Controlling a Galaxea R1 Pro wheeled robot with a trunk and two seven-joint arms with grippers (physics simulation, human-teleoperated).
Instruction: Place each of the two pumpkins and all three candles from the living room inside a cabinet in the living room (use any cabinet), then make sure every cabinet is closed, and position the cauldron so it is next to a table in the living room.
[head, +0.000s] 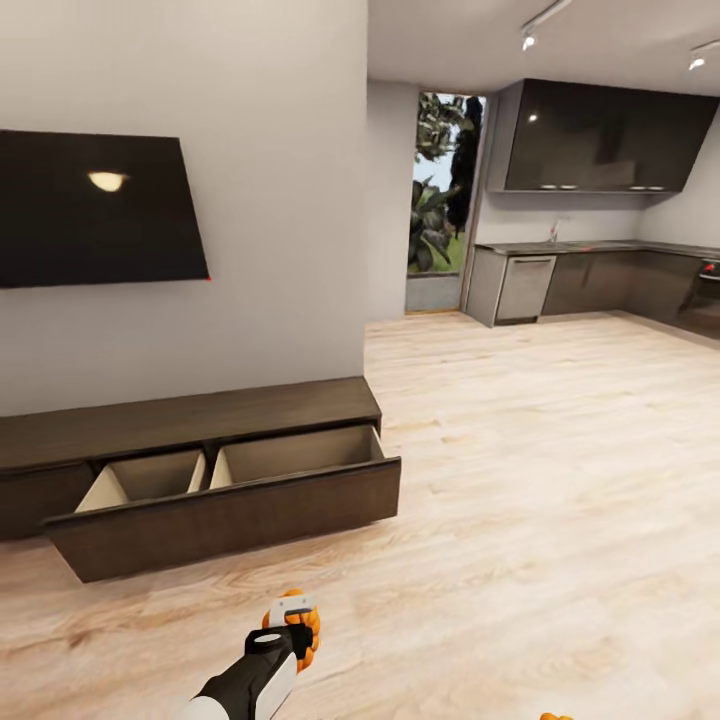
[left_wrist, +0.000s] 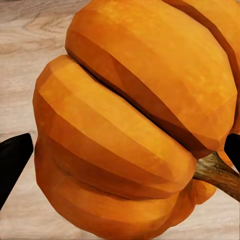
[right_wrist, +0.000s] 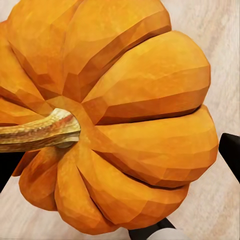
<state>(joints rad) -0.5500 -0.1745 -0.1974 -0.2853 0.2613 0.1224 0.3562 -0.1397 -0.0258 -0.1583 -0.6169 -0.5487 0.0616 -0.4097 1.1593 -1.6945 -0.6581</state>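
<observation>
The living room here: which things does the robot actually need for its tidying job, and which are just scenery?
Part of the job:
- pumpkin in the left gripper
- second pumpkin in the right gripper
- cabinet, its drawer pulled open

Just scenery:
- wall television
- kitchen units
- doorway with plants

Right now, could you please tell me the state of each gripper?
Left gripper: shut on a pumpkin.
Right gripper: shut on the other pumpkin.

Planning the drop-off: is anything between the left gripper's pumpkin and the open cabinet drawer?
Nothing visible. Bare wood floor lies between the pumpkin in the left gripper and the cabinet, whose drawer stands open.
</observation>
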